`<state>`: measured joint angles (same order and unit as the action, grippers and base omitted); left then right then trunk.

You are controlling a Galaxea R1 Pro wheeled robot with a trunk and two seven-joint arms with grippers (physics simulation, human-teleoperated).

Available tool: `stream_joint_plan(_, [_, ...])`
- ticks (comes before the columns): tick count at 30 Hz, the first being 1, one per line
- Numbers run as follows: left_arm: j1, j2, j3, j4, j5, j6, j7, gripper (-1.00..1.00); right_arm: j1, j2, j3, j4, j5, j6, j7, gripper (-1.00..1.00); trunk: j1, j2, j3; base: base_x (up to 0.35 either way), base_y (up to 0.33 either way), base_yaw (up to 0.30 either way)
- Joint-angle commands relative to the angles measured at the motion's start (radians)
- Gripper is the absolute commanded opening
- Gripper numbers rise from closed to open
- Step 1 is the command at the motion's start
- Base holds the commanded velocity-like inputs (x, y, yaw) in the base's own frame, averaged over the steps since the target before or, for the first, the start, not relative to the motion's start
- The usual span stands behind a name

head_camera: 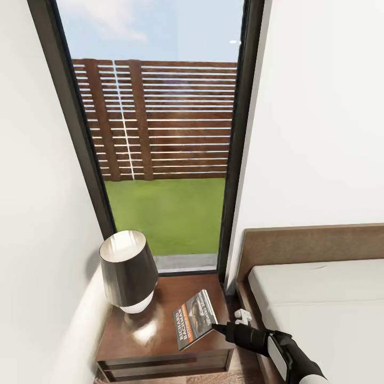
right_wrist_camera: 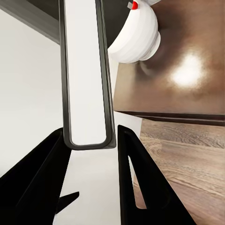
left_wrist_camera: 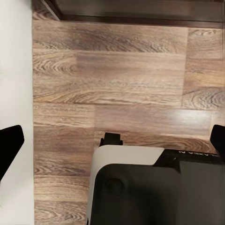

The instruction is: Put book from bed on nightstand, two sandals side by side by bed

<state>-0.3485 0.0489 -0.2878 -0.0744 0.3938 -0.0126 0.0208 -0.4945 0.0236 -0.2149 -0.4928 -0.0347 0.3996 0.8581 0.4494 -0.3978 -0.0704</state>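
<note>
My right pincer [head_camera: 216, 326] has the book [head_camera: 194, 319] pinched by its near edge: from my head I see the dark fingers closed on the corner that shows over the right side of the nightstand [head_camera: 160, 341] top. The book is a thin paperback with a dark cover, an orange band, white "RICHARD BACHMAN" lettering and a face picture. It lies tilted, its far part over the glossy reddish-brown top and its near corner raised slightly in my grip; whether the far part actually rests on the wood I cannot tell.

Also on the nightstand stands a lamp [head_camera: 128, 272] with a dark shade and a white base, left of the book and apart from it. Behind is the tall dark-framed window [head_camera: 160, 133] with grass and a slatted fence outside. To the right is the bed [head_camera: 320, 304], with a brown headboard and a bare off-white mattress.

My right wrist view gives what the head does not: the book [right_wrist_camera: 86, 75] seen edge-on as a white slab of pages between dark covers, with my two black fingers [right_wrist_camera: 136, 178] clamped on either side of it. Beyond are the lamp's white base [right_wrist_camera: 136, 37], the shiny nightstand top [right_wrist_camera: 187, 70] and the wood-plank floor [right_wrist_camera: 187, 159].

My left wrist view looks down at the plank floor [left_wrist_camera: 117, 70] and part of my own body [left_wrist_camera: 154, 187]. My left pincer's [left_wrist_camera: 112, 140] black fingertips [left_wrist_camera: 9, 145] sit at opposite edges of the picture, wide apart, holding nothing.
</note>
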Motion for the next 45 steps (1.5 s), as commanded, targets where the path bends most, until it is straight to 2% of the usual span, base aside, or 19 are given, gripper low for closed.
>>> stream_joint_plan(1, [-0.004, 0.0, -0.01, 0.0, 0.008, -0.001, 0.002, 1.0, -0.001, 0.001, -0.006, 0.0, -0.004, 0.01, 0.003, -1.0, 0.001, -0.002, -0.002, 0.0, 0.0, 0.0])
stream_joint_plan(15, [-0.054, 0.001, -0.059, 0.001, 0.008, 0.0, 0.002, 1.0, -0.003, -0.001, -0.007, -0.002, -0.004, 0.008, 0.01, -1.0, 0.001, -0.002, -0.002, 0.0, 0.0, 0.0])
stream_joint_plan(34, [-0.075, 0.009, -0.068, 0.002, 0.008, 0.007, -0.008, 1.0, -0.022, -0.02, -0.009, -0.001, -0.005, 0.013, 0.004, -1.0, 0.001, -0.002, -0.002, 0.0, 0.0, 0.0])
stream_joint_plan(45, [-0.075, 0.01, -0.068, 0.002, 0.008, 0.002, -0.007, 1.0, -0.05, -0.022, -0.009, -0.003, -0.005, 0.084, 0.004, -1.0, 0.001, -0.002, -0.002, 0.0, 0.0, 0.0])
